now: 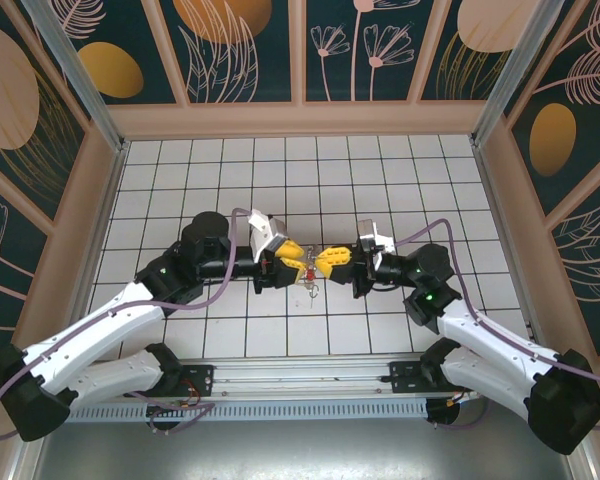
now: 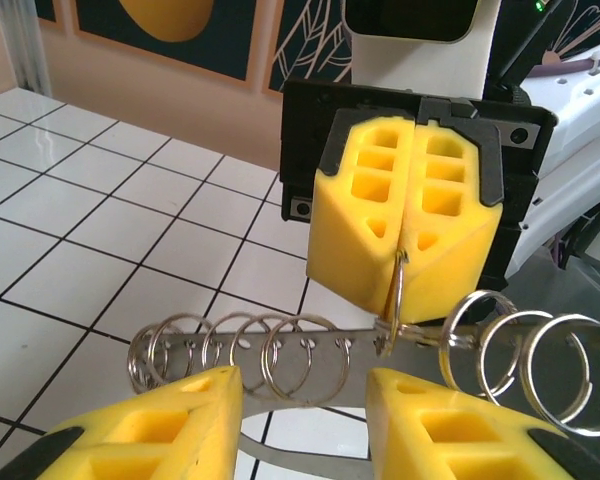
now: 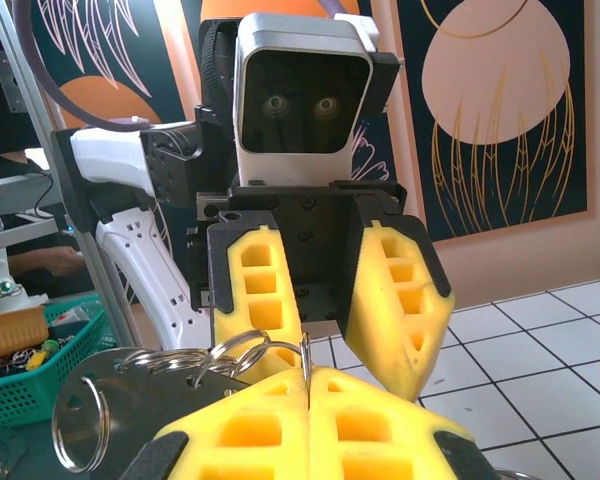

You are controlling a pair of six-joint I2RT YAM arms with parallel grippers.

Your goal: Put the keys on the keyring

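My two grippers meet tip to tip above the middle of the white tiled floor (image 1: 230, 190). The keyring (image 2: 350, 352) is a thin metal bar with a row of holes, and several split rings hang from it. It lies across the gap of my left gripper (image 2: 300, 390), whose jaws stand apart. Opposite it, my right gripper (image 2: 404, 285) is shut on one thin split ring (image 3: 307, 350) at the bar. The red-headed key (image 1: 302, 268) and small silvery keys (image 1: 311, 290) dangle below the fingertips. My left gripper (image 1: 294, 257) and my right gripper (image 1: 327, 260) almost touch.
Tan walls (image 1: 300, 120) with patterned panels enclose the floor on three sides. The arm bases sit on a rail (image 1: 300, 375) at the near edge. A green basket (image 3: 40, 390) of small items stands outside the cell, past my left arm.
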